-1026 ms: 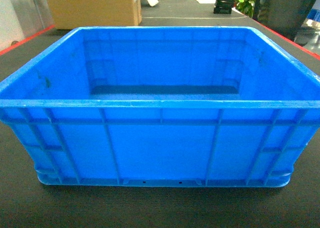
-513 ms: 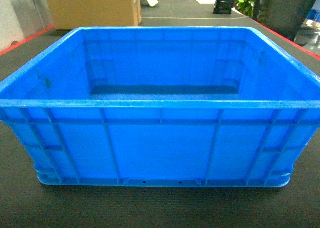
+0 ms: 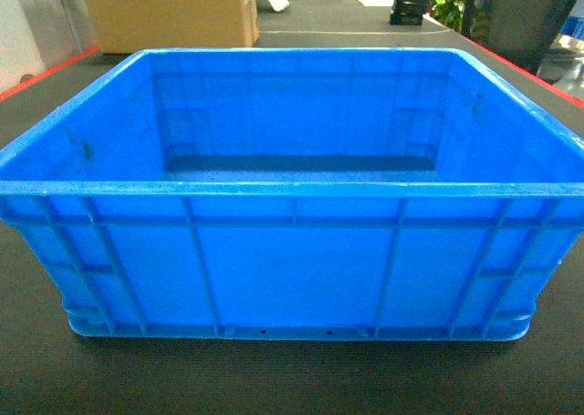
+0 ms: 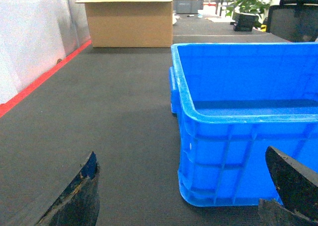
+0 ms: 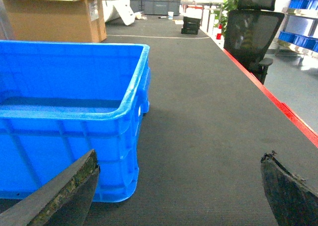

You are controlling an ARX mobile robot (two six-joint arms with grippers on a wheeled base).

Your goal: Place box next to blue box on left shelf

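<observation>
Left hand (image 4: 181, 186) and right hand (image 5: 179, 186) both spread open, empty, low at the near edge of the dark surface (image 3: 292, 378). Blue crate (image 3: 292, 260) sits between them, long axis crosswise, equally near both; cardboard box (image 4: 130, 22) beyond.

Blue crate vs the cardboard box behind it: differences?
The box is bright blue ribbed plastic; the cardboard box is plain brown with smooth sides. The blue one sits near the robot, between the two open grippers' views; the cardboard one stands at the far end, near the red floor line. The blue one has a thick rim and no lid; the cardboard one has flaps folded out. Both rest upright on the dark mat.
</observation>
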